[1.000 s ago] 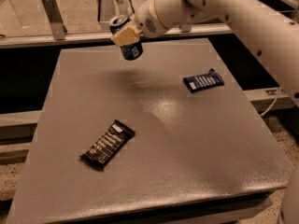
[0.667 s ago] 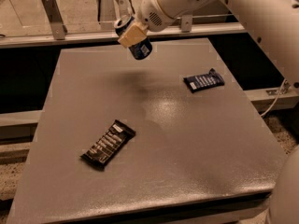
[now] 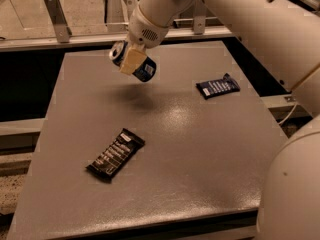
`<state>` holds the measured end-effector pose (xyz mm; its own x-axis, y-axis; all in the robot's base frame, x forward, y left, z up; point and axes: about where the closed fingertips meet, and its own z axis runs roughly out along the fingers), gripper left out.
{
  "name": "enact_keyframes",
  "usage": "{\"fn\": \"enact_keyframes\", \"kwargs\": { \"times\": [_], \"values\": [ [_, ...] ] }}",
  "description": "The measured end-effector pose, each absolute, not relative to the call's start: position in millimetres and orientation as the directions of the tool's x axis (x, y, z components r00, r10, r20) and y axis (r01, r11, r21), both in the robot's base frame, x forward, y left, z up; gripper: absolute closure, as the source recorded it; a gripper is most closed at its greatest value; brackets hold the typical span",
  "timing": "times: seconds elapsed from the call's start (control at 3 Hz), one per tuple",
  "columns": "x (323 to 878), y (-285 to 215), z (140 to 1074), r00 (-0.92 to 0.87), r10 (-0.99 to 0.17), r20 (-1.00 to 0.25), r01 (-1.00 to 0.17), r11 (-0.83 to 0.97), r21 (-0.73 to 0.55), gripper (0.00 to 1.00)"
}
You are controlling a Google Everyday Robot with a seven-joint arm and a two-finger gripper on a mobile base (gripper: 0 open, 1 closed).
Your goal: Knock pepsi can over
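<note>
The pepsi can (image 3: 141, 69) is a small blue can with a silver top. It hangs tilted, top to the upper left, in the air above the far middle of the grey table (image 3: 190, 149). My gripper (image 3: 132, 60) is shut on it; a tan finger pad (image 3: 131, 61) lies across its middle. The white arm comes down from the upper right. The can's shadow falls on the table just below it.
A dark snack bar wrapper (image 3: 115, 154) lies at the table's left middle. A blue one (image 3: 218, 86) lies at the far right. A metal rail and posts (image 3: 55, 16) run behind the table. The robot's white body fills the right edge.
The arm has carried the can slightly left and down toward the table, and the can has tipped further onto its side.
</note>
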<state>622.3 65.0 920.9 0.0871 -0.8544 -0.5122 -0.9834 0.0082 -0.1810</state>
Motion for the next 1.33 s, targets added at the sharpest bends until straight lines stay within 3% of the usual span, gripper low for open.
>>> {"fn": "enact_keyframes", "kwargs": {
  "times": [0.33,1.33],
  "values": [
    [606,88,906,0.164,-0.873,-0.459,-0.982,-0.098,-0.164,0.83],
    [579,125,878,0.274,-0.874,-0.401,-0.962,-0.245,-0.122,0.13]
  ]
}}
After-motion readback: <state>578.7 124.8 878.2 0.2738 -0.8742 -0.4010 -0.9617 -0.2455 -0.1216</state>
